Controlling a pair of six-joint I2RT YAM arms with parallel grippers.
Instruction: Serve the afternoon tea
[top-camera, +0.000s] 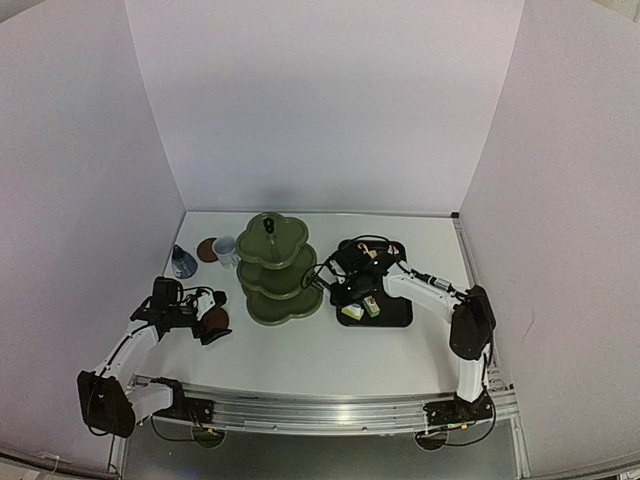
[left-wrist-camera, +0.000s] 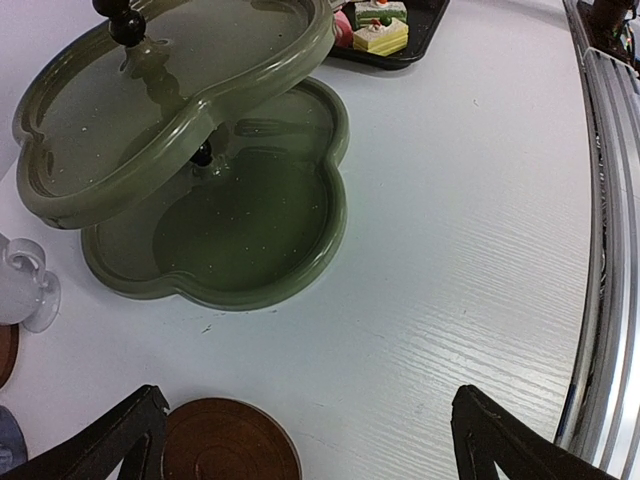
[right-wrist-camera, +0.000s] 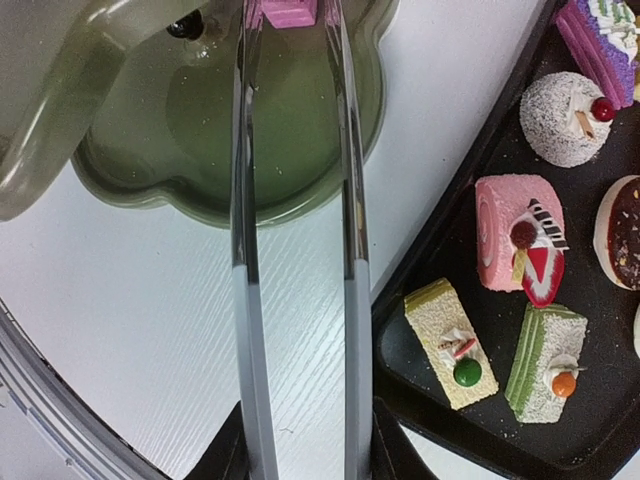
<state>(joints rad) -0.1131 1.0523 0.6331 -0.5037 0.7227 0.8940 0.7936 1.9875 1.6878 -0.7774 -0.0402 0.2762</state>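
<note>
Right gripper (right-wrist-camera: 305, 450): partly closed on metal tongs (right-wrist-camera: 245, 250), long axis 6–12 o'clock; pink cake (right-wrist-camera: 288, 12) nipped at 12 o'clock tips, above lowest tier of olive stand (right-wrist-camera: 200, 190). Left gripper (left-wrist-camera: 307, 400): wide open, empty

High rear overview; close, seemingly downward wrist views sharing stand (left-wrist-camera: 250, 235)

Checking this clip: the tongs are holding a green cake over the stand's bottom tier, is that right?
Wrong colour: the cake pinched in the tongs is pink, not green, as the right wrist view shows. It does hang over the stand's bottom tier.
</note>
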